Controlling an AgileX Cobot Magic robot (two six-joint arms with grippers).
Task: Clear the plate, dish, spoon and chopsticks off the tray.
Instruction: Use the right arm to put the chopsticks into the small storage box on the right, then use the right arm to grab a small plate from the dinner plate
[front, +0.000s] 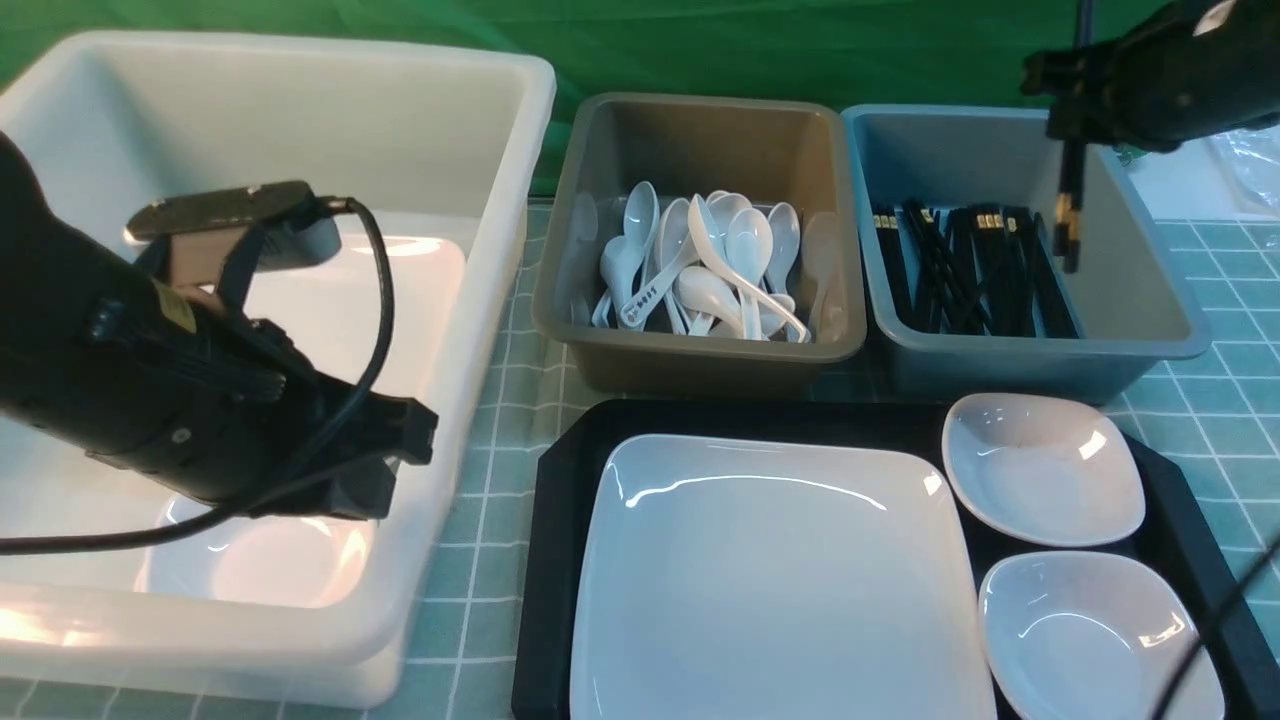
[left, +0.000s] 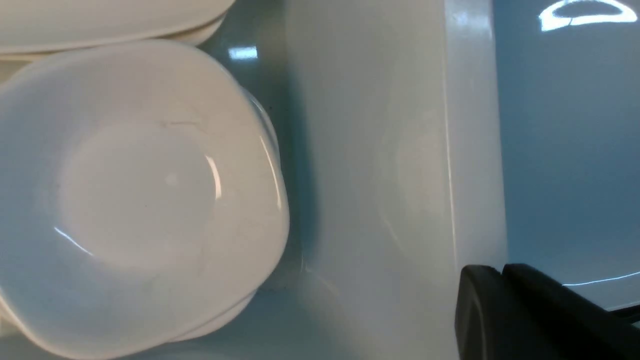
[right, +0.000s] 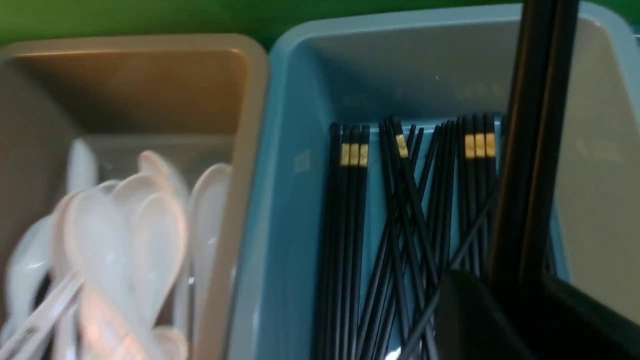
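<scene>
Chopsticks (front: 1070, 205) in right end effector (front: 1068, 125) (upright)

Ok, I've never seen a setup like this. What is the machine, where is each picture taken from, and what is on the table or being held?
It is a robot with two black arms, each ending in a pincer. The front view looks forward from between the arms. The other two pictures come from small cameras on the left and right wrists. The left pincer is shut and empty, over a white tub where small white dishes sit. The right pincer holds a pair of black chopsticks, hanging down above a blue tub holding other chopsticks. Beside it a grey tub holds white spoons. In front lies a black tray with a large white plate and two small dishes.
</scene>
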